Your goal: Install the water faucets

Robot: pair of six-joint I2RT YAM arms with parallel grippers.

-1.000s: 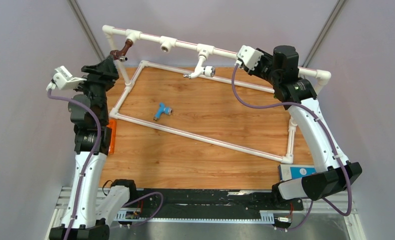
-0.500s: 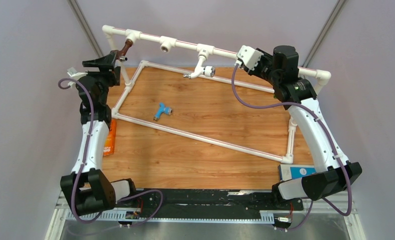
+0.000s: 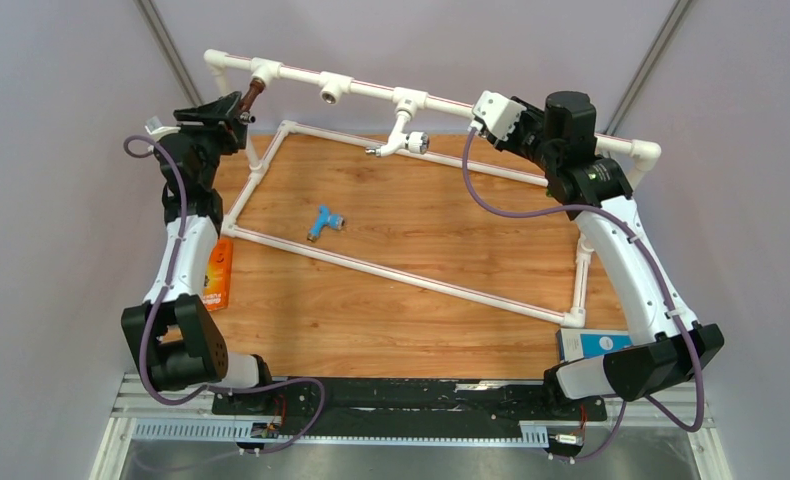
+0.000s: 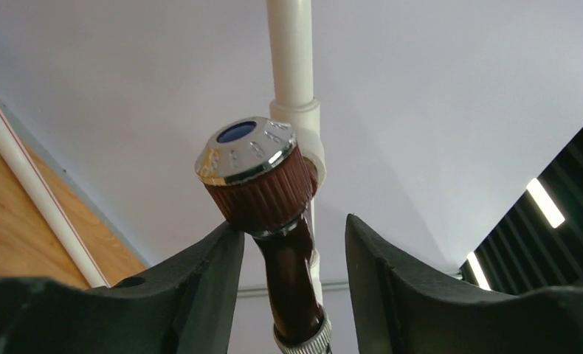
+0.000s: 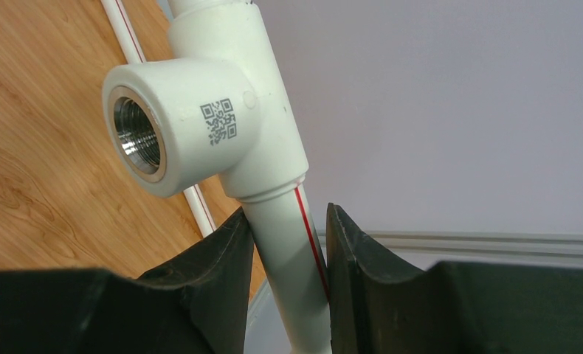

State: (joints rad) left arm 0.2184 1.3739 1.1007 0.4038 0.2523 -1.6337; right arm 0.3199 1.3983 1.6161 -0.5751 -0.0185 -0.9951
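Left gripper point(image 4: 294, 230): we note its matte black jaws part-open, straddling the glossy stem of the dark brown faucet point(image 4: 263, 193). One finger touches the ribbed knob and the other stands clear, so nothing is clamped. The knob carries a chrome cap with a blue centre. This faucet sits in the leftmost socket of the upper rail.

Right gripper point(image 5: 285, 221): its jaws are closed on the smooth, red-striped tube of the white pipe frame point(image 5: 274, 147), just beside an open tee socket point(image 5: 136, 136) with metal thread.

The white faucet point(image 3: 401, 138) hangs from the rail's third socket. The light blue faucet point(image 3: 322, 222) lies loose on the wood-grain table point(image 3: 421, 270), inside the frame's lower rectangle.
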